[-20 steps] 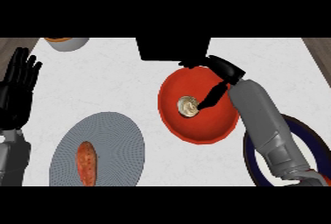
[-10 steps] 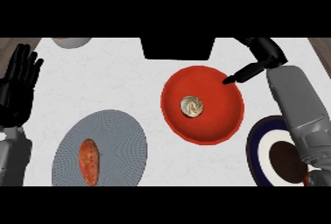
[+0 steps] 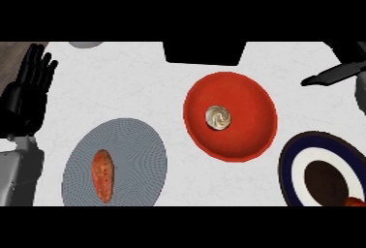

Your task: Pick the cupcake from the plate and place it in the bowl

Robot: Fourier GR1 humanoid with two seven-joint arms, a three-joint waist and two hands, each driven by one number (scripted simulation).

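Although the cupcake [image 3: 219, 117] sits in the red bowl [image 3: 247, 87], below-left of the empty, straight-fingered right hand [image 3: 330, 76], a careless sweep back could clip the rim; the left hand [image 3: 28, 92] rests open.

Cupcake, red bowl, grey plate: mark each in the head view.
cupcake [image 3: 219, 117], head view, on its swirled top.
red bowl [image 3: 251, 94], head view, on its bare inner wall.
grey plate [image 3: 139, 147], head view, on its bare surface.
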